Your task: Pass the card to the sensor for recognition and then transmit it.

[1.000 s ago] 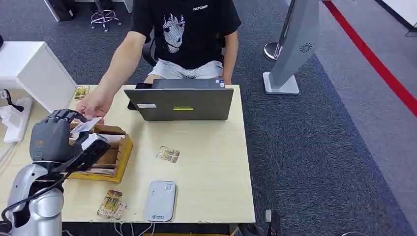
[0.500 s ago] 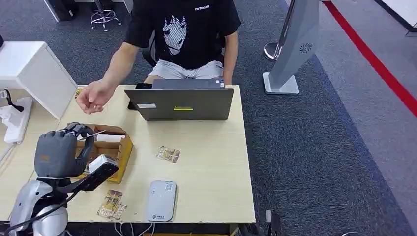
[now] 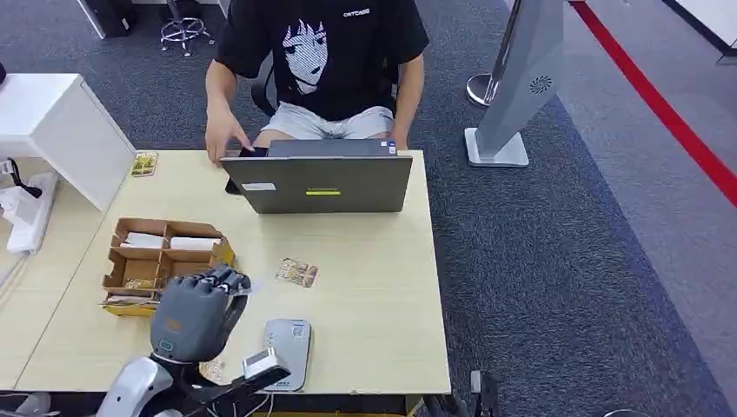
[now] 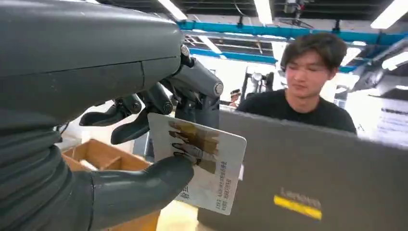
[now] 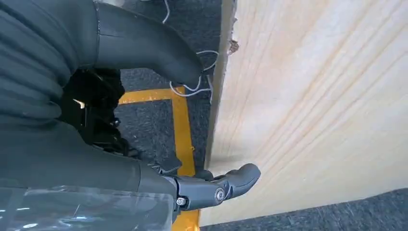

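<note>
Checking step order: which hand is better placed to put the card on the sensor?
Left. The left hand already pinches the card and hovers beside the sensor; the right hand hangs empty below the table edge.

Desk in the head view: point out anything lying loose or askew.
Three picture cards lie outside the cardboard organizer: one mid-desk, skewed to the table edge; one at the far left corner; one near the front edge, partly hidden by the left robot hand. Nothing looks spilled or damaged.

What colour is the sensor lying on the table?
Light grey sensor, clearest in the head view.
</note>
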`<control>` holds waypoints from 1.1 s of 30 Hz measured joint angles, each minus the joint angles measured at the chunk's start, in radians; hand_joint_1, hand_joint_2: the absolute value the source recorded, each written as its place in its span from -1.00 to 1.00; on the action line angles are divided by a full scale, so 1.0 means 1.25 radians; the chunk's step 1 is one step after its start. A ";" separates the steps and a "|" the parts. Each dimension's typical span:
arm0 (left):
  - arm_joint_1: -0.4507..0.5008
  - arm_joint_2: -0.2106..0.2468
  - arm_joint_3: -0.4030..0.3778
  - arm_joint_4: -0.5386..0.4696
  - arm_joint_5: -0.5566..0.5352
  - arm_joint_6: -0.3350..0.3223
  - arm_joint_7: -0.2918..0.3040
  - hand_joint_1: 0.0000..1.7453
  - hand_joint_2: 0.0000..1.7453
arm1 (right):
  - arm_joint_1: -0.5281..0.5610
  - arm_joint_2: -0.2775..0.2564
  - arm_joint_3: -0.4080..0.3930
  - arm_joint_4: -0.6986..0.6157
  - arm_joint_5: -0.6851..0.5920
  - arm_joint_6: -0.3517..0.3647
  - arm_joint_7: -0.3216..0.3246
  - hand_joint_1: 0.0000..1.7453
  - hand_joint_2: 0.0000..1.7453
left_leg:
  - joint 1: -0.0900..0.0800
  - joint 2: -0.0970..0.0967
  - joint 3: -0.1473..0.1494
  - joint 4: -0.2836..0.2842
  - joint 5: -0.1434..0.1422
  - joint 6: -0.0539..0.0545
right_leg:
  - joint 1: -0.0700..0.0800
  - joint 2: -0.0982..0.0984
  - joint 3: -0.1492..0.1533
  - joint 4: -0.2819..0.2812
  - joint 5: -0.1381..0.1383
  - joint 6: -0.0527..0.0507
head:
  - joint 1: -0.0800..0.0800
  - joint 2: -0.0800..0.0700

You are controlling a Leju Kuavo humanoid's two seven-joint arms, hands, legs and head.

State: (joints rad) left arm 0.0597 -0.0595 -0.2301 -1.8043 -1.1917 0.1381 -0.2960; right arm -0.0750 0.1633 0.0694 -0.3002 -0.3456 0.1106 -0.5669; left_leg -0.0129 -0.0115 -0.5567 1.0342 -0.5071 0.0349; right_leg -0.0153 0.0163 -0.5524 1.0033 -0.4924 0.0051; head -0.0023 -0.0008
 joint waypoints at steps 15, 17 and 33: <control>0.061 0.026 0.059 0.091 0.055 0.027 0.025 1.00 1.00 | 0.027 0.022 -0.138 -0.050 0.136 0.023 0.011 -1.00 1.00 | 0.000 0.000 0.000 0.000 0.000 0.000 | 0.000 0.000 0.000 0.000 0.000 0.000 | 0.000 0.000; 0.076 0.026 0.085 0.092 0.065 0.021 0.015 1.00 1.00 | 0.033 0.027 -0.160 -0.058 0.155 0.024 0.009 -1.00 1.00 | 0.000 0.000 -0.001 0.000 0.000 0.000 | 0.000 0.000 0.000 0.000 0.000 0.000 | 0.000 0.000; 0.132 -0.002 0.098 0.147 0.054 0.034 -0.037 1.00 1.00 | 0.043 0.067 -0.372 -0.103 0.350 0.076 0.033 -1.00 1.00 | 0.000 0.000 0.000 0.000 0.000 0.000 | 0.000 0.000 0.000 0.000 0.000 0.000 | 0.000 0.000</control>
State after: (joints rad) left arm 0.2245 -0.0626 -0.1072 -1.6205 -1.1246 0.1805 -0.3422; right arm -0.0206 0.2464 -0.3960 -0.4295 0.0924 0.2060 -0.5253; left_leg -0.0129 -0.0118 -0.5571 1.0341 -0.5071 0.0350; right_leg -0.0154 0.0160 -0.5526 1.0034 -0.4928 0.0052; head -0.0023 -0.0008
